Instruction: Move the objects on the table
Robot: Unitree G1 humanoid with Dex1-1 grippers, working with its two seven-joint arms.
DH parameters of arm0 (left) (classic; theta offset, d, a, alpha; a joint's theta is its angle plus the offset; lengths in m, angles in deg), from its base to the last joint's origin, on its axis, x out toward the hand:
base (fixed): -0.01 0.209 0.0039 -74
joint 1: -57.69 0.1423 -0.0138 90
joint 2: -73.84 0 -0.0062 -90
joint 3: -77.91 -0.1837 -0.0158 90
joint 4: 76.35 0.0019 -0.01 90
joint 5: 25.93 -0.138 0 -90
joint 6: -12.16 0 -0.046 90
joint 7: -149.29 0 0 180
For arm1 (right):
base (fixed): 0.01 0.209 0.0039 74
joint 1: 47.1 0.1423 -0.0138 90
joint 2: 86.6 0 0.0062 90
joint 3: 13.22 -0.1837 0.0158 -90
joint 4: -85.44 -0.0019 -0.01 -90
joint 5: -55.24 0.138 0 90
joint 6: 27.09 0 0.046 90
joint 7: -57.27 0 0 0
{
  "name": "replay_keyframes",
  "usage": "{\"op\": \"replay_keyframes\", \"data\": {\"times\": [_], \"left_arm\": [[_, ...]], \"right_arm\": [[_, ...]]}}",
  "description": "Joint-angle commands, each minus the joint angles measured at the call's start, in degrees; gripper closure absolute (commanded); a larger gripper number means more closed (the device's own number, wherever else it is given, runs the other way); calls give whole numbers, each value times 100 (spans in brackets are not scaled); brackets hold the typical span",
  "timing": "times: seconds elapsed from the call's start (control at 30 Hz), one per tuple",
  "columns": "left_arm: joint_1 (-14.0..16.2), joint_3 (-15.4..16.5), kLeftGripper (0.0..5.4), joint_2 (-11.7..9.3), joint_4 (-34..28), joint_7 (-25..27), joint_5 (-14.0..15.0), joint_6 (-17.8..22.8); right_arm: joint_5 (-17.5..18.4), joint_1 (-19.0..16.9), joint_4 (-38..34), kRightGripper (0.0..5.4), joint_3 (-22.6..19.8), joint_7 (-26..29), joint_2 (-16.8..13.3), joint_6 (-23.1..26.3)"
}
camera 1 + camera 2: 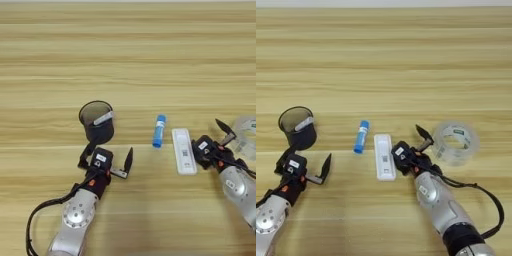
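A small black mesh cup (96, 121) with a whitish stick in it stands left of centre on the wooden table (125, 50). My left gripper (106, 156) is open just in front of the cup, not touching it. To the cup's right lies a short blue tube (159, 131) with a white label. Beside that is a flat white test cassette (184, 151). My right gripper (408, 141) sits open at the cassette's right edge, with one finger raised toward the tape roll and nothing held.
A clear tape roll (456, 142) lies flat just right of my right gripper. Black cables trail from both forearms near the front edge. Bare wood stretches across the far half of the table.
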Motion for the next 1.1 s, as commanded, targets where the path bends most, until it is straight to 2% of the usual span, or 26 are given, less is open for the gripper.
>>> {"op": "replay_keyframes", "data": {"times": [0.03,0.23,0.57,1.1], "left_arm": [[-11,18,2,13,50,-22,14,82],[-21,26,2,10,66,-33,9,77],[-15,29,2,14,79,-30,-6,66],[-17,43,2,-6,85,-14,-5,59]], "right_arm": [[65,-83,-3,0,228,313,56,-103],[86,-280,-380,0,447,579,100,-149],[130,-418,-534,0,689,763,158,-274],[321,-512,-649,0,762,935,280,-457]]}}
